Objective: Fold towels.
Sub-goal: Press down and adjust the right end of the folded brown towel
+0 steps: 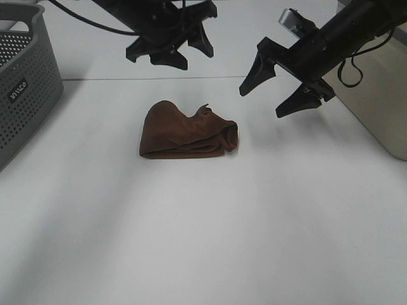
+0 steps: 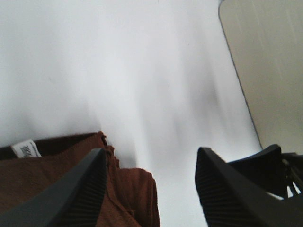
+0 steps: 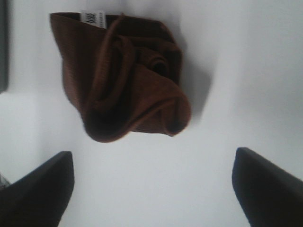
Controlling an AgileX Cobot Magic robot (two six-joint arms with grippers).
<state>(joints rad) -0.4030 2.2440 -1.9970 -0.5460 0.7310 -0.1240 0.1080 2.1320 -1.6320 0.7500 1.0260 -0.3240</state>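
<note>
One reddish-brown towel (image 1: 187, 132) lay bunched and loosely folded near the middle of the white table (image 1: 191, 241), its small white tag (image 3: 92, 18) showing at a corner. Above it, touching nothing, hung the left gripper (image 1: 170, 51) by the towel's far side and the right gripper (image 1: 264, 101) off to its right — the left with jaws part open, the right with jaws spread wide. A grey perforated basket (image 1: 25, 82) stood at the table's left edge.

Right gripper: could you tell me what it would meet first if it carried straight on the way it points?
Probably the towel, lying ahead between the right gripper's open jaws; depth is unclear, so it might touch the bare table just short.
</note>
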